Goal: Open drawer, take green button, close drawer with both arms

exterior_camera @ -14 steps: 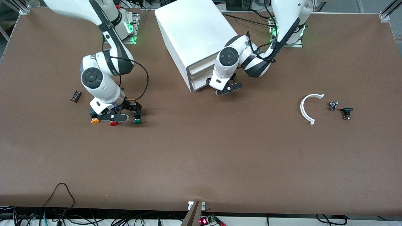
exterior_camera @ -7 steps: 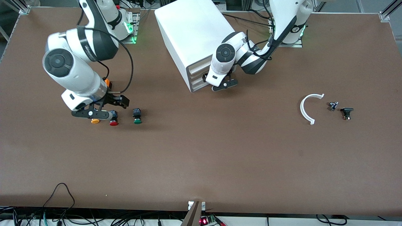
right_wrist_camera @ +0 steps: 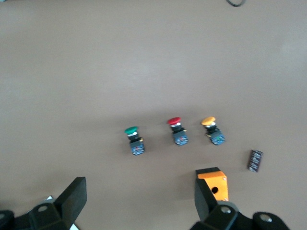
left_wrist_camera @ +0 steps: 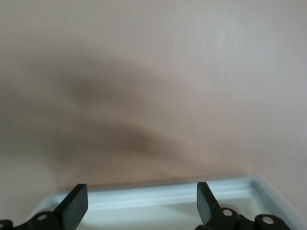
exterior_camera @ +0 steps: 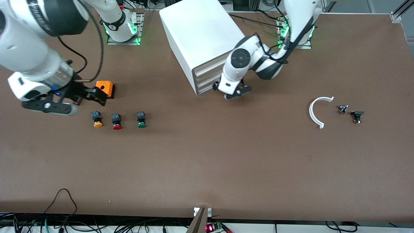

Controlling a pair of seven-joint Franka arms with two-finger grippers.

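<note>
The right gripper (exterior_camera: pixel 72 102) has risen clear, fingers spread and empty, leaving the button (exterior_camera: pixel 141 119), green-capped on a black body, on the table while the left gripper (exterior_camera: pixel 235 92), fingers apart, sits at the drawer (exterior_camera: pixel 207 86)

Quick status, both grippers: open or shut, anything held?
Left gripper: open, empty, at the front of the cabinet by the drawer.
Right gripper: open, empty, up over the table near the orange box.

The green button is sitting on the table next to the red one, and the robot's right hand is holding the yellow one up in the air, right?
Not quite. The right hand is open and holds nothing. In the front view, the orange-yellow button sits on the table beside the red button, in a row with the green button.
</note>
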